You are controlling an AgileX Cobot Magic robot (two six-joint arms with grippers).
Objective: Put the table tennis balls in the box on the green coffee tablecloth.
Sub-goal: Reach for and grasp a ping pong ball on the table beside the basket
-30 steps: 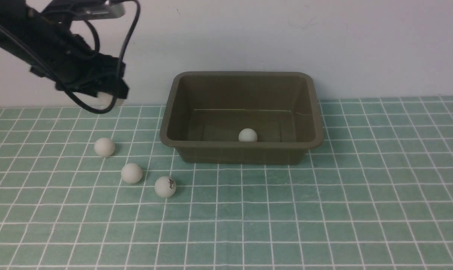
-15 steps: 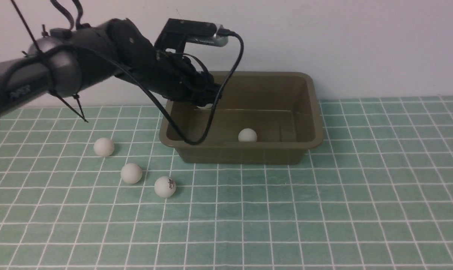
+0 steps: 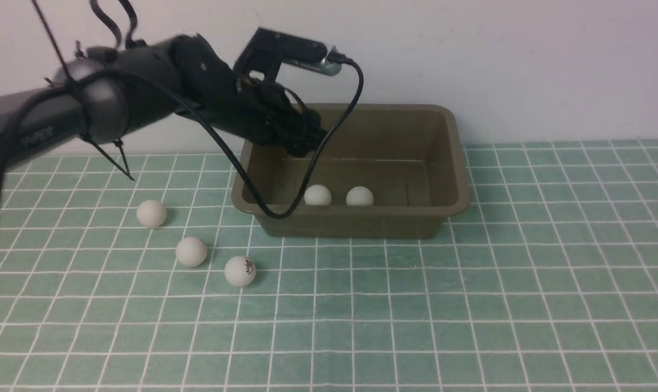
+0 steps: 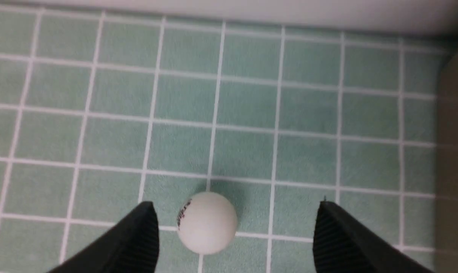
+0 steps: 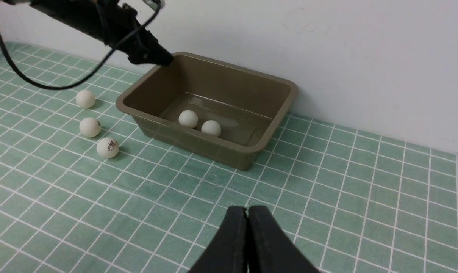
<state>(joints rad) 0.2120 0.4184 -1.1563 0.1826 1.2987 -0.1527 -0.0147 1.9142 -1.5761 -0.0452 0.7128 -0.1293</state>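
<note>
Your left gripper (image 3: 308, 143) hangs spread wide over the box (image 3: 350, 222); two table tennis balls (image 3: 318, 195) lie inside (three other balls (image 3: 191, 251) sit on the tablecloth (image 3: 470, 305)). Your right gripper (image 5: 247, 214) is pressed together.

Front and right wrist views both face the box (image 3: 356, 224).

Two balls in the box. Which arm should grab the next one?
Left. The loose table tennis balls lie left of the box, and the left gripper hangs over its left rim, jaws open. The right gripper is shut, absent from the front view.
</note>
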